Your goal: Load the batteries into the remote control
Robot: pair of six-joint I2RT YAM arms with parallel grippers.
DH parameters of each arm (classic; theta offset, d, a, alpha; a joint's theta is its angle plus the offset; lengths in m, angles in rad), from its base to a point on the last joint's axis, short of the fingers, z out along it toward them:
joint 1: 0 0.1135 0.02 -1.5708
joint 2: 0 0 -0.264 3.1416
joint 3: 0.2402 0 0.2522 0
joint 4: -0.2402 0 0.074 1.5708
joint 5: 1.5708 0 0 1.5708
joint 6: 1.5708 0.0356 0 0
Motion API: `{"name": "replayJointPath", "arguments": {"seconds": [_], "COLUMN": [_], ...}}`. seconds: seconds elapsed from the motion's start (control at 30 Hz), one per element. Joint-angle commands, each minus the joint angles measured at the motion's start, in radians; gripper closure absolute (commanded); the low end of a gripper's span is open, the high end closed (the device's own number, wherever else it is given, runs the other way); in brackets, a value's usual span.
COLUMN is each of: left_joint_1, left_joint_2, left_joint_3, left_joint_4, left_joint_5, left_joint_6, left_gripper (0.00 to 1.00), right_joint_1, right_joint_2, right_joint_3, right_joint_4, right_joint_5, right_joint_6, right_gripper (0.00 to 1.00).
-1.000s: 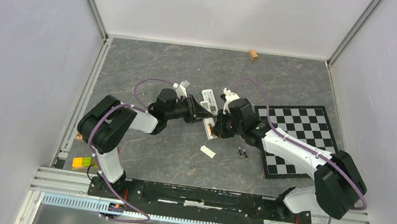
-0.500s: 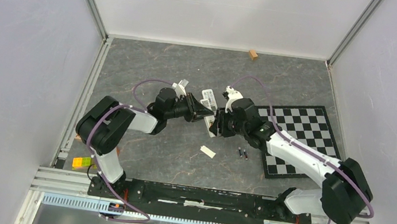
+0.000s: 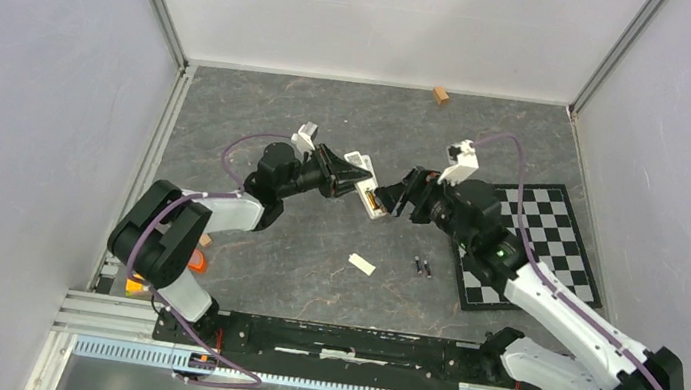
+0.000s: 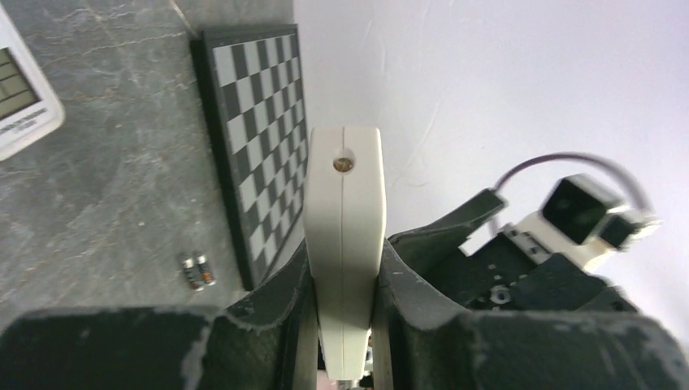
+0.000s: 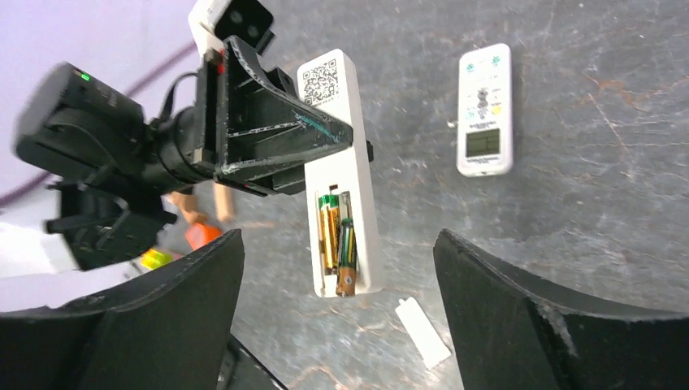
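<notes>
I am gripping the remote control in my left end effector, clamped across its long edges near the middle and holding it off the counter with the open back turned toward my right side. My right end effector is hovering just beside the remote's lower end, at about four o'clock from it, with its fingers spread wide and carrying nothing. The compartment is standing open with two seated batteries showing gold and green inside; the right-hand one is sitting a little lower, and I cannot tell whether it is fully down. Two loose batteries are lying side by side on the counter at about five o'clock from the remote, close to the chessboard, and the battery cover is lying at six o'clock. I am judging the remote to be light, stiff, smooth plastic, so a firm side grip clear of the open bay is suiting it. The batteries are looking small, hard and round, likely to roll or squirt out, so I am planning to pinch one across the middle of its barrel.
</notes>
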Motion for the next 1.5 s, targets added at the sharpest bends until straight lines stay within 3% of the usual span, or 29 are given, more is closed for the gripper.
{"name": "replayJointPath", "arguments": {"seconds": [0.0,0.3,0.4,0.6,1.07,1.47], "left_joint_1": [0.011,0.016,0.014,0.012,0.008,0.002], "left_joint_2": [-0.056,-0.104,-0.123,-0.128,-0.139,-0.122], "left_joint_3": [0.066,0.089,0.084,0.087,0.084,0.103], "left_joint_4": [0.06,0.114,0.122,0.15,0.146,0.181], "left_joint_5": [-0.022,-0.072,-0.082,-0.085,-0.083,-0.077], "left_joint_6": [-0.193,-0.419,-0.459,-0.5,-0.469,-0.46], "left_gripper": [0.98,0.98,0.98,0.98,0.98,0.98], "right_joint_1": [-0.017,-0.016,-0.017,-0.017,-0.02,-0.03], "right_joint_2": [-0.083,-0.107,-0.1,-0.062,-0.047,0.0], "right_joint_3": [-0.129,-0.231,-0.225,-0.227,-0.207,-0.217], "right_joint_4": [0.283,0.656,0.668,0.718,0.688,0.732], "right_joint_5": [0.0,-0.08,-0.092,-0.118,-0.031,-0.023], "right_joint_6": [0.212,0.352,0.371,0.443,0.456,0.526], "right_gripper": [0.07,0.02,0.03,0.14,0.34,0.41]}}
